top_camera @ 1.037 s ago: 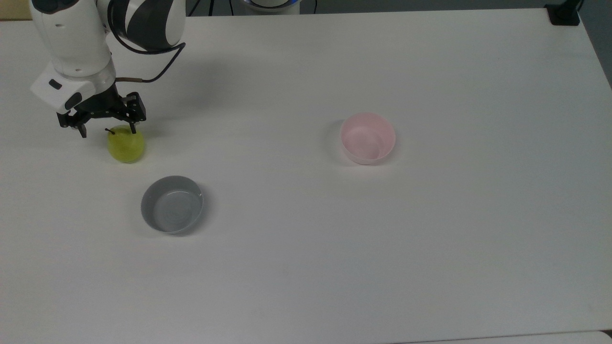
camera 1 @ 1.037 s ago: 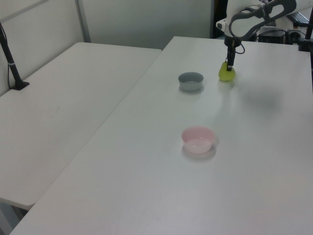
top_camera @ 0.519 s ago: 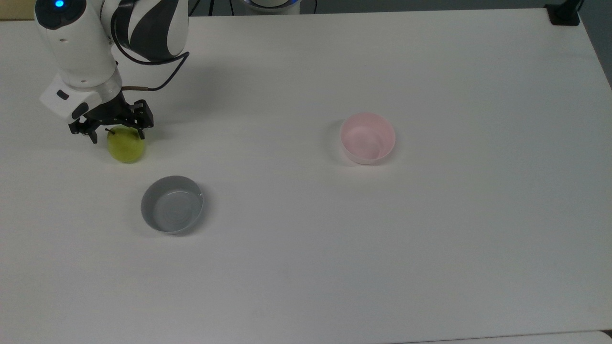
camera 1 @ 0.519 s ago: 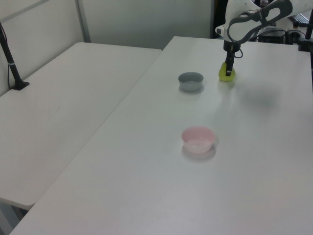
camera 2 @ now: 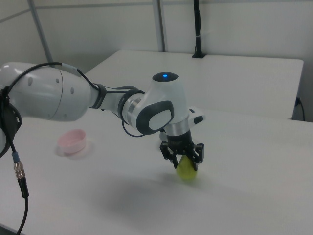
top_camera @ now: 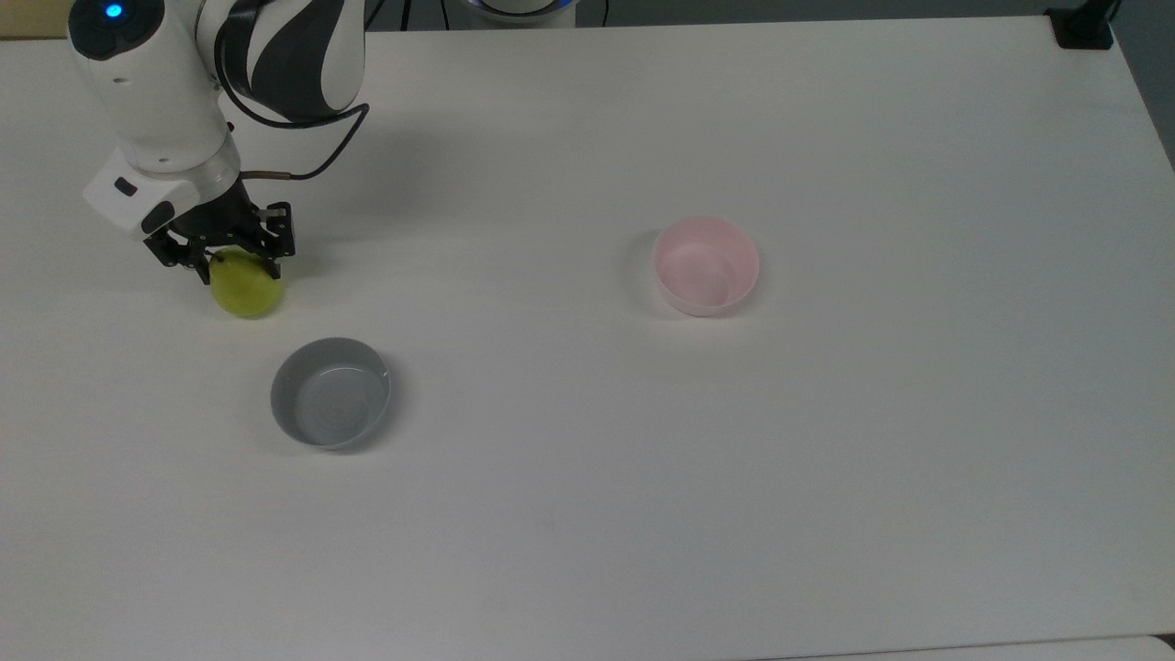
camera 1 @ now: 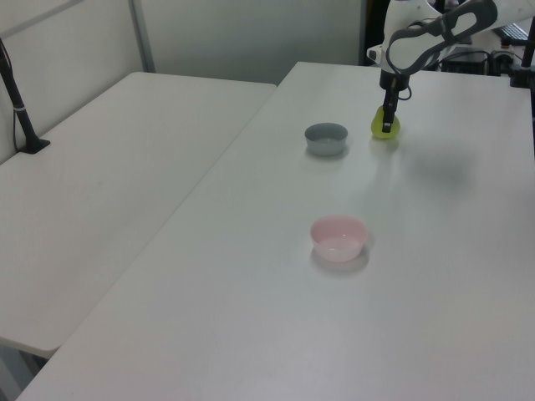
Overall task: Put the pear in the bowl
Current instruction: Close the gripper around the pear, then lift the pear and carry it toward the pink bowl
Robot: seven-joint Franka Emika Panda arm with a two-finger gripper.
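Note:
The yellow-green pear (top_camera: 246,294) sits on the white table at the top view's left, also seen in the left view (camera 1: 393,128) and the right view (camera 2: 186,171). My gripper (top_camera: 239,274) is down over its top, closed on it, with one finger on each side of the fruit and against its skin. The stem is hidden under the gripper. The pale pink bowl (top_camera: 705,268) stands empty far off toward the top view's right (camera 1: 338,238) (camera 2: 72,141).
A grey bowl (top_camera: 330,393) (camera 1: 325,138) stands empty just below and to the right of the pear in the top view. The white arm (top_camera: 156,83) rises over the table's upper left corner. A second table (camera 1: 100,175) adjoins on the left view's left.
The gripper has come down from just above the pear until its fingers straddle the fruit. The pear has shifted slightly. Both bowls are unmoved.

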